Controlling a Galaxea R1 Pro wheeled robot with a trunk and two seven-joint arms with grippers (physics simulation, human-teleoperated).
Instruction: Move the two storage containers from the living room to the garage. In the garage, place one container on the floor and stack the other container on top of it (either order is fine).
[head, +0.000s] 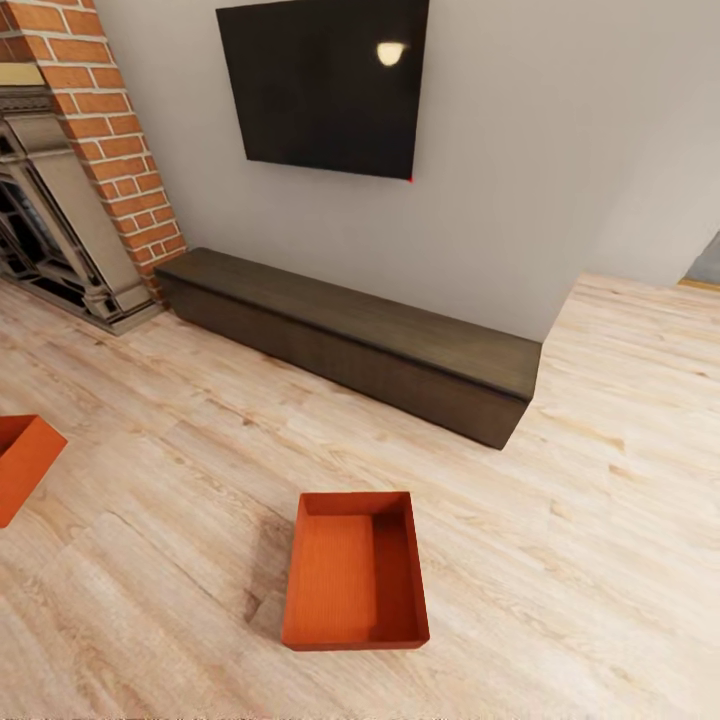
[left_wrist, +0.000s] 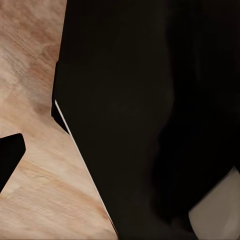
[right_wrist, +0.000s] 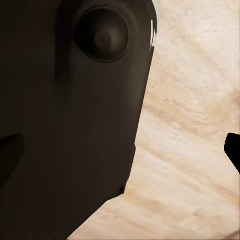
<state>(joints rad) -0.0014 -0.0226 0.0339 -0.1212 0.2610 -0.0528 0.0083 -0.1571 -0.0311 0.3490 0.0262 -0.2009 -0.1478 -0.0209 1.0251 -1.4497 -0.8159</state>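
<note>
Containers both sat in the living room, so nothing of the task looked done. Head view: one tub lay open-side up on the plank floor at lower centre, well short of the bench; the second tub showed cut off at the left edge. TV upper centre, fireplace upper left. Left wrist view: dark robot body over planks; fingers' state could not be told. Right wrist view: dark housing, planks beyond; fingers likewise untellable. Carrying, placing and stacking all remained, by my judgement.
</note>
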